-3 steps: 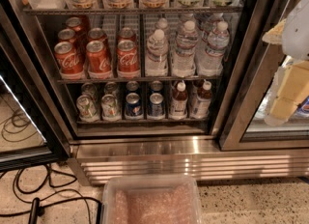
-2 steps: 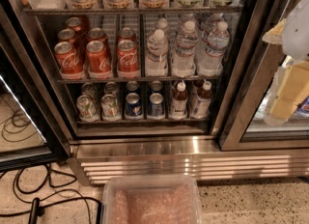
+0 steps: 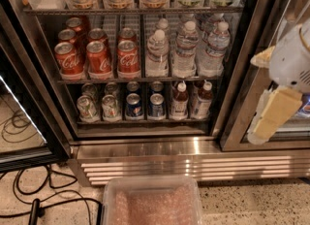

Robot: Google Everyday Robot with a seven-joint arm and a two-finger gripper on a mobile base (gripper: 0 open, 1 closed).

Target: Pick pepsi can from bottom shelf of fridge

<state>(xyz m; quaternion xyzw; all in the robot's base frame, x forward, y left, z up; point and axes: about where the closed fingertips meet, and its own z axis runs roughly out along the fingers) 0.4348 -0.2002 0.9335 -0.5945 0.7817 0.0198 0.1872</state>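
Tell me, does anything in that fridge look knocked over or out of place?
Nothing stands out. The pepsi cans stand upright on the bottom shelf of the fridge, rows tidy. The gripper hangs off to the right, outside it.

A shop or staff canteen, rather than a home, was suggested by the fridge [image 3: 145,147], a commercial display cooler framed in stainless steel. Its racks were stocked in tidy rows: red cola cans [image 3: 99,56], water bottles [image 3: 186,49], and more drinks on the bottom shelf [image 3: 145,120]. A speckled hard floor [image 3: 252,204] was crossed by loose cables [image 3: 34,209]. The gripper [image 3: 273,115] was seen at the right edge, before the door frame.
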